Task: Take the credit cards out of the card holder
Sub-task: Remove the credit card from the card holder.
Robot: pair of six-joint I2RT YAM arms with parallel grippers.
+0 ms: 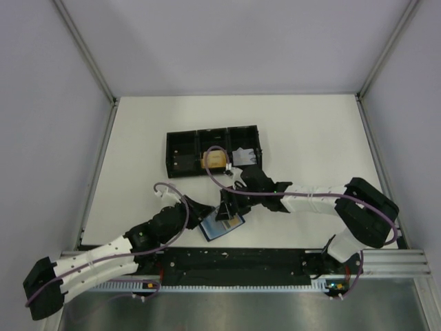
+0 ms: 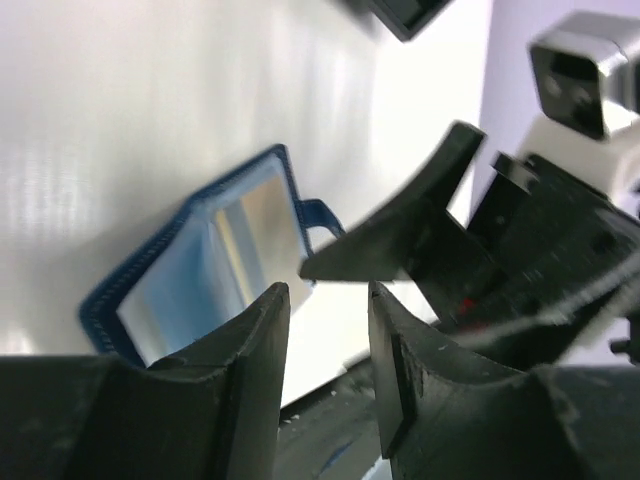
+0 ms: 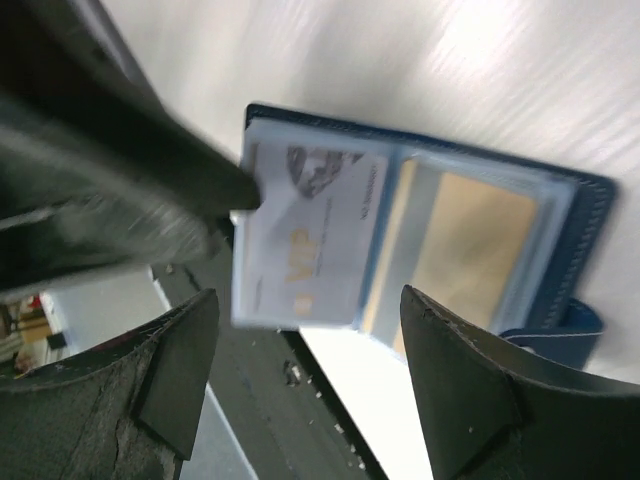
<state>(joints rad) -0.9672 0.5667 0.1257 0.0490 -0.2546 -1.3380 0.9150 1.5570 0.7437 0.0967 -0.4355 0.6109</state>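
Open card holder (image 1: 216, 229) flat on bench (image 1: 310, 131) near front edge, showing a white card (image 3: 310, 240) and a tan card (image 3: 470, 235). My right jaws wide apart over it. My left jaws narrowly apart, empty, at its edge.

White arms (image 1: 310, 200), black tools (image 2: 325, 290), lilac cables (image 1: 205, 164).

Top camera high behind the rig, looking down on the whole table (image 1: 310, 131), both wrist cameras close and low, angled across it, all three sharing the open card holder (image 1: 212, 229).
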